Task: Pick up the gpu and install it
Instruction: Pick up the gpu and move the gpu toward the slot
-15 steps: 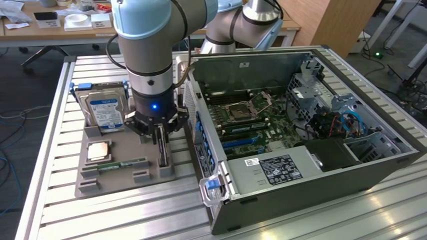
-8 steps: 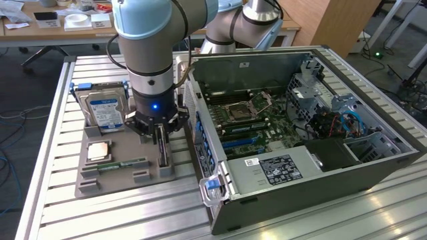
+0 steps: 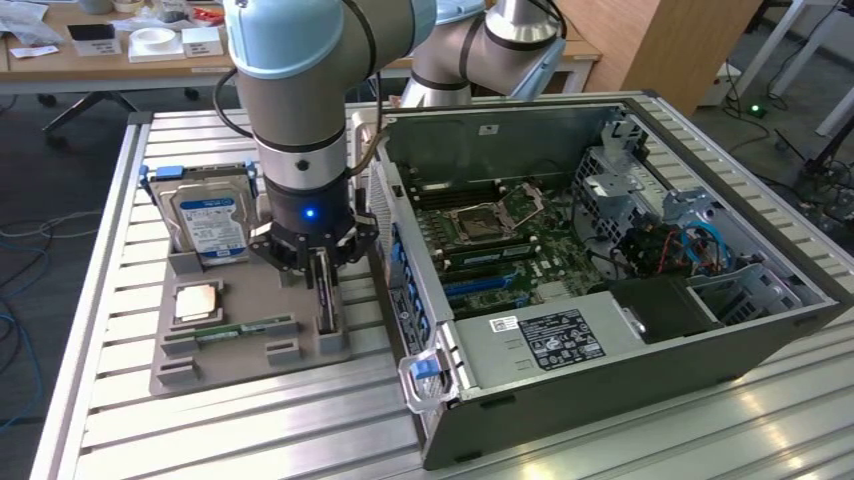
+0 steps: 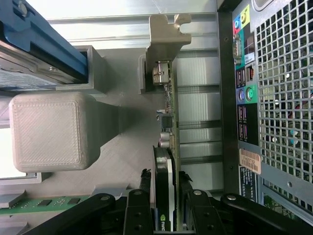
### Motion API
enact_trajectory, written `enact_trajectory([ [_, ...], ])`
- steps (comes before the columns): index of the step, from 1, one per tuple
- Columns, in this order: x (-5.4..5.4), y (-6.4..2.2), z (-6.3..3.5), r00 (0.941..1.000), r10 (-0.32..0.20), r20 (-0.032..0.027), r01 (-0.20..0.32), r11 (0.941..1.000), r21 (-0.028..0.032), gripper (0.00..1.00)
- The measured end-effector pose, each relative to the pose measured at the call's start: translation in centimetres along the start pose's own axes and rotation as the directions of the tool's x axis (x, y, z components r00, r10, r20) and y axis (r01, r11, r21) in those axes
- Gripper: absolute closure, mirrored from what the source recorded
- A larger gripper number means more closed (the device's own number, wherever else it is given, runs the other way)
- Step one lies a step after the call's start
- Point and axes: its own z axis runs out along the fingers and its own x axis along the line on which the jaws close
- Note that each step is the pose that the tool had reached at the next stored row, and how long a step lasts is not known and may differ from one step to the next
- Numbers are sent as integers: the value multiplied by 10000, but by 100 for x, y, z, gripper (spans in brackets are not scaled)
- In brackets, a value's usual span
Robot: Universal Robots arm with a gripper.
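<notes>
Clamping the gpu [image 4: 170, 122] between its two faces, our tool [image 4: 165, 180] is holding the card near one end. The gpu is standing on edge in a slot of the grey holder tray [image 3: 254, 355] directly beneath the tool, and we are seeing its silver bracket at the end away from the tool. Just beside the tool, towards the exterior view's right, the computer case [image 3: 587, 350] is lying open on its side, its port panel facing the card. On the tool's other side, a green memory stick [image 3: 247, 328] is standing on its long edge in the tray. Beyond it, the hard drive [image 3: 211, 222] is sitting. Farther off, the motherboard [image 3: 507, 250] is showing inside the case. Everything is resting on the slatted tabletop [image 3: 240, 430].
</notes>
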Motion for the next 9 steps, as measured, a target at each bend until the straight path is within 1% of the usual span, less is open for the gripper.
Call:
enact_trajectory([
  [9,0,0,0,10000,1,0,-1,10000,1,65],
])
